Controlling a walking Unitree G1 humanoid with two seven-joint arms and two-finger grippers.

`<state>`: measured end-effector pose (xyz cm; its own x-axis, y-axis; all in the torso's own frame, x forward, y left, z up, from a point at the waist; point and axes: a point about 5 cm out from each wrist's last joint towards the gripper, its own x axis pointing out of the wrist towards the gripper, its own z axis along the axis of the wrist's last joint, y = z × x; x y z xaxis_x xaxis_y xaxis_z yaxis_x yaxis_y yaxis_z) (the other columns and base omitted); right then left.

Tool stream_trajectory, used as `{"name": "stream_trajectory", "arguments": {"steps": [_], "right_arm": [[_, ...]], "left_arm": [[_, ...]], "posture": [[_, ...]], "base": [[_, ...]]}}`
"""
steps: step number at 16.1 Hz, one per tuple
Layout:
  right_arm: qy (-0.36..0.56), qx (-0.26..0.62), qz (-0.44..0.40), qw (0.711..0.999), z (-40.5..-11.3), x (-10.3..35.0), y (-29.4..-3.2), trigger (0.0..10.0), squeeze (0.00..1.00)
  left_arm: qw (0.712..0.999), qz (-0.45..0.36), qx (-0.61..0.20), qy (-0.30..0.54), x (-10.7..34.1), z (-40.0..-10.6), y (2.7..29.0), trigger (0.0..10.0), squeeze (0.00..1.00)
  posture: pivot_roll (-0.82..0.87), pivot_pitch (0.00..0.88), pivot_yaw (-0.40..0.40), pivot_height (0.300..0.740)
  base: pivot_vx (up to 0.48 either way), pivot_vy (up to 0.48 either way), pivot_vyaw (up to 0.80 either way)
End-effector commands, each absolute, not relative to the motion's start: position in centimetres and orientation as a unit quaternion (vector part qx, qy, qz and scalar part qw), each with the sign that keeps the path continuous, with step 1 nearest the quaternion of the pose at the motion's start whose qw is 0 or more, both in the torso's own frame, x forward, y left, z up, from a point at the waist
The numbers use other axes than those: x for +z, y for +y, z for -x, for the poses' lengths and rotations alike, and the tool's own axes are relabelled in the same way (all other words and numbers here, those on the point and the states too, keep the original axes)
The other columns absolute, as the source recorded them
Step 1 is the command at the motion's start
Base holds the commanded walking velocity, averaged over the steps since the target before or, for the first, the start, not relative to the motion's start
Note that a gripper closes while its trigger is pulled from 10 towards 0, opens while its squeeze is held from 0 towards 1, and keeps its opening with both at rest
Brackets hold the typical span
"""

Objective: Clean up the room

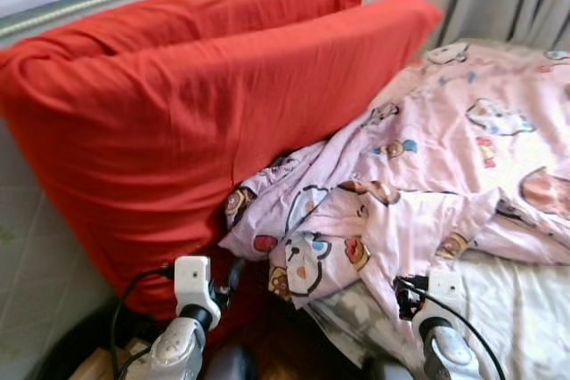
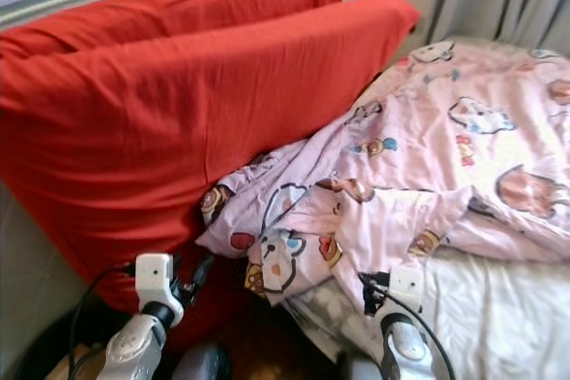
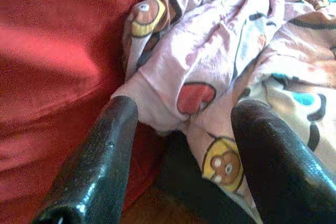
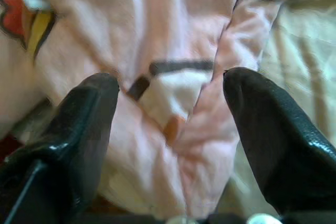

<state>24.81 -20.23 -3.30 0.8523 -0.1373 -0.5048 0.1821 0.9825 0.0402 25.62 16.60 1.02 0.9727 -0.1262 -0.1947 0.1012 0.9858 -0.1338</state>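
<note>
1. The pink cartoon-print blanket [image 1: 419, 193] is bunched up across the middle and right of the frame, with its crumpled corner flopped down against the two big red pillows [image 1: 187, 122] that fill the upper left. That rumpled heap looks like the bit of "clean up the room" being tackled.
2. Left jaws [image 3: 181, 145] are spread wide and holding nothing — the blanket's hanging corner sits right between the two fingers [image 3: 100, 161], just beside the red pillow. My guess is they're lined up like that to pinch the corner.
3. Right jaws [image 4: 168, 124] are also wide open and empty, hovering over a pink fold near where the blanket edge meets the pale bed sheet [image 1: 525, 309] at lower right.
4. Both arms sit low at the bottom of the frame, well apart — probably so two spread grab points can pull the blanket flat.
</note>
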Motion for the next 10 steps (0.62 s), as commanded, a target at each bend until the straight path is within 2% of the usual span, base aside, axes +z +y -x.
{"name": "stream_trajectory", "arguments": {"steps": [1, 2, 9, 10], "right_arm": [[0.269, -0.070, -0.044, 0.960, -25.00, -3.40, -19.64, 10.0, 0.00], [0.275, -0.071, -0.043, 0.958, -25.18, -3.38, -19.57, 10.0, 1.00], [0.309, -0.091, -0.035, 0.946, -25.13, -3.76, -19.85, 10.0, 1.00], [0.317, -0.098, -0.031, 0.943, -24.92, -3.92, -20.10, 10.0, 0.00]], "left_arm": [[0.991, 0.060, -0.056, 0.102, 1.16, -25.62, 16.90, 10.0, 0.00], [0.992, 0.059, -0.055, 0.101, 1.20, -25.53, 17.00, 10.0, 0.00], [0.992, 0.051, -0.053, 0.098, 1.54, -25.12, 17.73, 10.0, 0.00], [0.993, 0.050, -0.053, 0.098, 1.58, -24.95, 17.85, 10.0, 0.00]], "posture": [[0.04, 0.017, 0.052, 0.610], [0.05, 0.022, 0.054, 0.610], [0.08, 0.043, 0.073, 0.610], [0.09, 0.054, 0.078, 0.610]], "base": [[0.000, 0.000, 0.00], [0.000, 0.000, 0.00], [0.000, 0.000, 0.00], [0.000, 0.000, 0.00]]}}
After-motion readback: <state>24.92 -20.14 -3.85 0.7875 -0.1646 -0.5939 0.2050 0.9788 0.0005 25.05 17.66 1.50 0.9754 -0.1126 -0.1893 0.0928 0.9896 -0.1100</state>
